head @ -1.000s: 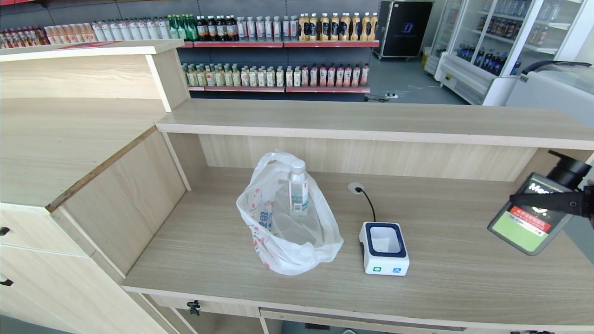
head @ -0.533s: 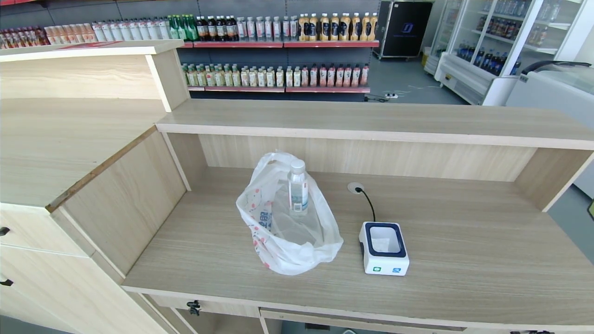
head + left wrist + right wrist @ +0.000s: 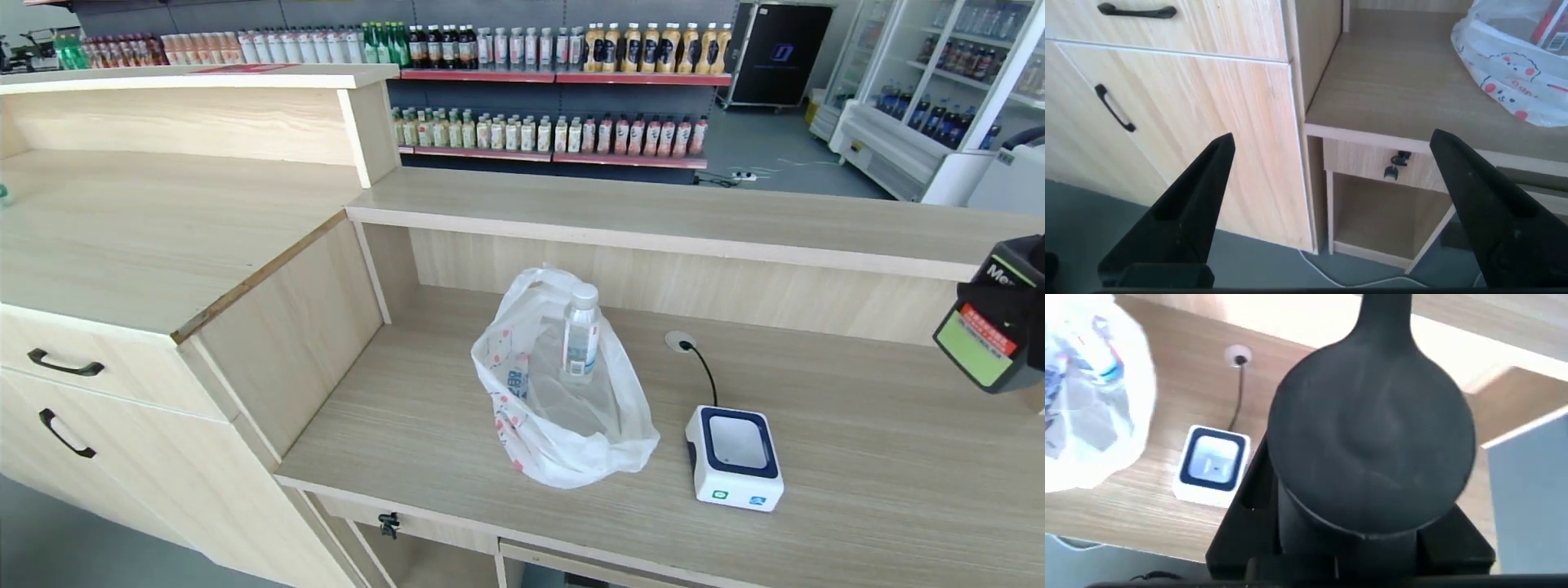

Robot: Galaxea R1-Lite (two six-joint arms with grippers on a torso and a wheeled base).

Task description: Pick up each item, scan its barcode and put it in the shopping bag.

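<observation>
A white plastic shopping bag stands open on the wooden counter, with a clear water bottle upright inside it. To its right lies the white barcode scanner, window facing up. A dark pump bottle with a green and red label hangs in the air at the far right, above the counter's end. My right gripper is shut on this pump bottle, with the scanner and bag below it. My left gripper is open and holds nothing, well above the counter's height, in front of it, near the bag.
A raised ledge runs along the back of the counter. A taller cabinet with drawers stands on the left. The scanner's black cable runs to a hole in the counter. Shelves of drinks and fridges are behind.
The head camera has turned, so the whole scene sits further right. The pump bottle left the view at the right edge, then came back there, higher than a second ago.
</observation>
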